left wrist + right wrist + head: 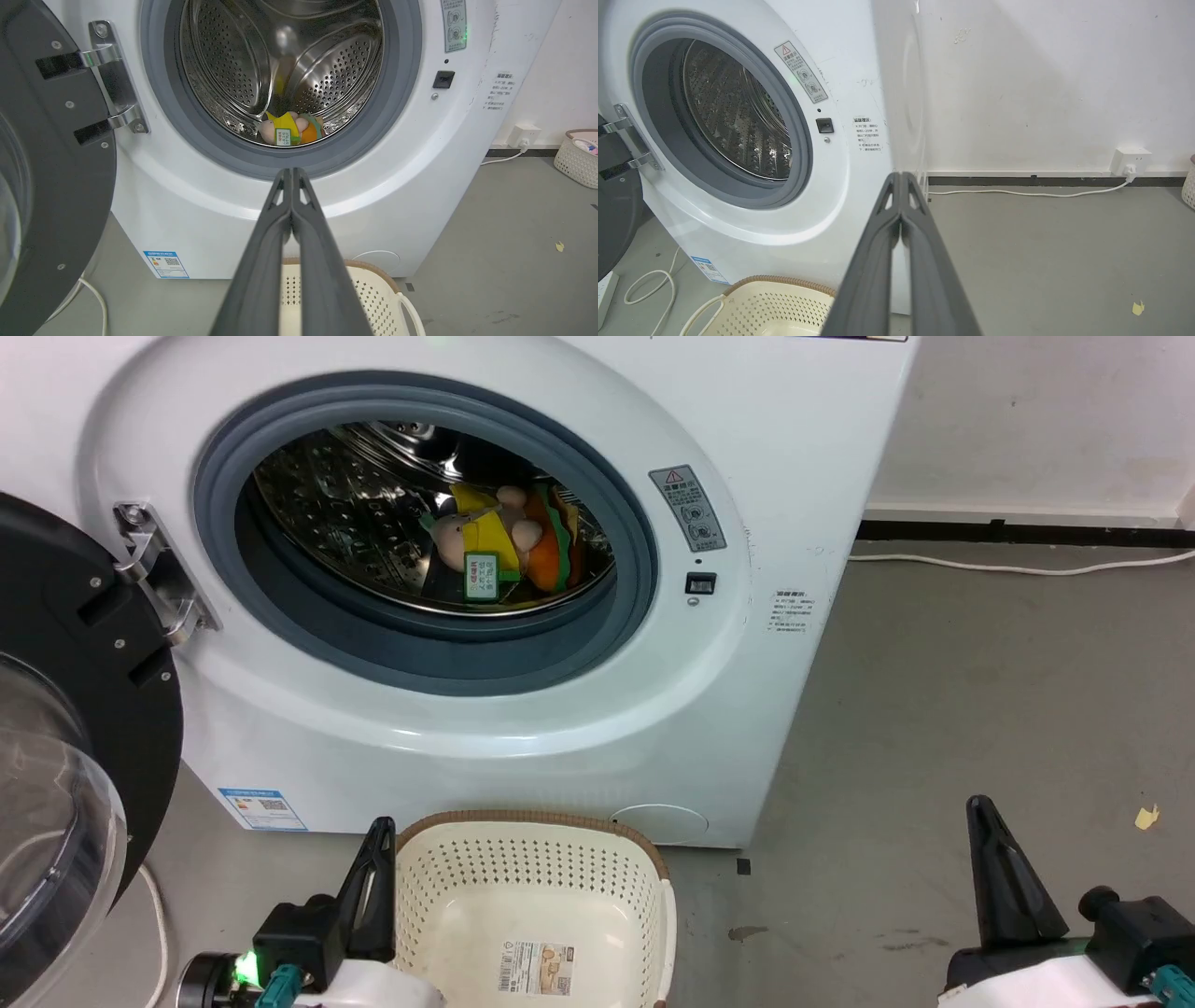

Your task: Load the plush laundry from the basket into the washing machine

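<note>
The plush laundry lies inside the washing machine on the steel drum floor: a pale pink doll with yellow parts and a green tag, against the orange layered bun. From the left wrist it shows low in the drum. The basket stands on the floor before the washer, holding nothing but a barcode sticker. My left gripper is shut beside the basket's left rim, holding nothing. My right gripper is shut over bare floor to the right, fingertips closed together.
The black-rimmed glass door hangs open at the left on its hinge. A white cable runs along the wall on the floor. Another basket stands far right by a wall socket. Grey floor lies open to the right.
</note>
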### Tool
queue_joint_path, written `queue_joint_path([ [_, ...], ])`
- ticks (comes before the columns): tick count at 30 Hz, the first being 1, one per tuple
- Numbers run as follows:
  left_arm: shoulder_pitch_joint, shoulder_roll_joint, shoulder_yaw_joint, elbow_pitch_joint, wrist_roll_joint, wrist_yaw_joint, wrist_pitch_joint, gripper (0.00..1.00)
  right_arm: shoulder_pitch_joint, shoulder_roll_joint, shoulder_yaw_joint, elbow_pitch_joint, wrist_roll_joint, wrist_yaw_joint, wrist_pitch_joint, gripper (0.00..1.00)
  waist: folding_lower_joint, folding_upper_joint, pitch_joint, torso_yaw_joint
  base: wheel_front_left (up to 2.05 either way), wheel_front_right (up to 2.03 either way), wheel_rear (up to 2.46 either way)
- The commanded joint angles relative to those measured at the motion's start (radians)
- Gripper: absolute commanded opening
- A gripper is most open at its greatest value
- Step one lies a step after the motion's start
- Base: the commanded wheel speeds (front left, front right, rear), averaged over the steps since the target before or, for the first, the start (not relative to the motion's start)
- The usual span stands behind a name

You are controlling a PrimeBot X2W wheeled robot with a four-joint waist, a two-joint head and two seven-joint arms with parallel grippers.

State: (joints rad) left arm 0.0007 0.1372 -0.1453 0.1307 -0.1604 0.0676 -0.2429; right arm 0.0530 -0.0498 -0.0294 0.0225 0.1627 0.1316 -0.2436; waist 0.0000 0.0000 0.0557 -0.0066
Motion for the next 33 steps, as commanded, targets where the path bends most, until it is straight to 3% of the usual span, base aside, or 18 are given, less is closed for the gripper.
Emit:
queue_joint_path([
  [1, 0.0, -0.005, 0.005, -0.007, 0.008, -0.005, 0.005, 0.0, -0.004, 0.0, 0.001, -0.001, -0.007, 0.0, 0.005, 0.0, 0.0, 0.0, -0.001, 0.0, 0.0, 0.0, 0.0],
  [33, 0.0, -0.028, 0.044, -0.041, 0.05, -0.022, 0.071, 0.0, -0.017, 0.0, 0.009, -0.007, -0.05, 0.0, 0.071, 0.0, 0.0, 0.0, -0.016, 0.002, 0.0, 0.0, 0.0],
])
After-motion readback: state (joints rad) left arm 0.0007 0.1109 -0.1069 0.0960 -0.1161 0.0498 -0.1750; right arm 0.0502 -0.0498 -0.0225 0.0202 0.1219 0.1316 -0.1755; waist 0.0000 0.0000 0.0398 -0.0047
